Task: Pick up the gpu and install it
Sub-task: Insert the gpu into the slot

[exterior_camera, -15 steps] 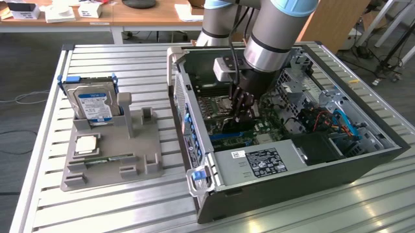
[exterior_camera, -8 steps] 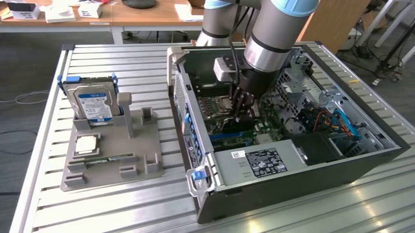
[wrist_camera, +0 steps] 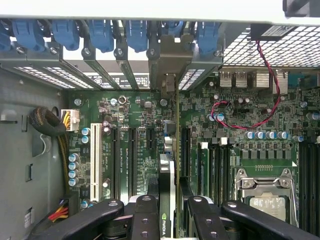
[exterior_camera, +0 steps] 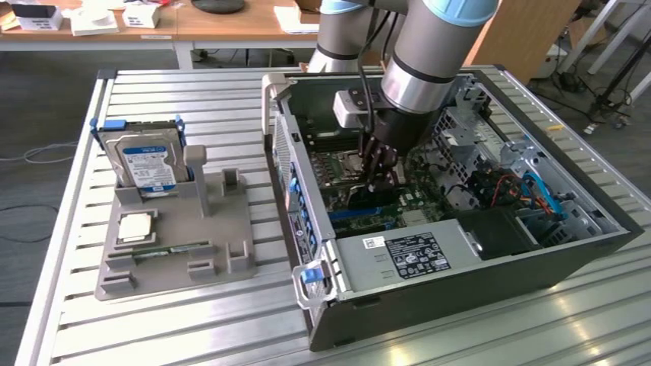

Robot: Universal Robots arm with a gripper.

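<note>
Installing is in hand: the gripper (exterior_camera: 379,177) clamps the gpu (wrist_camera: 166,226) edge-on inside the case (exterior_camera: 437,297), low over the motherboard (wrist_camera: 130,112). Seating likely demands its edge squared to a slot (wrist_camera: 185,150), with firm, straight pressure.

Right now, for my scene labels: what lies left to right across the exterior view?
Hard drive → blue case latch → gripper holding the gpu → blue cables.
</note>
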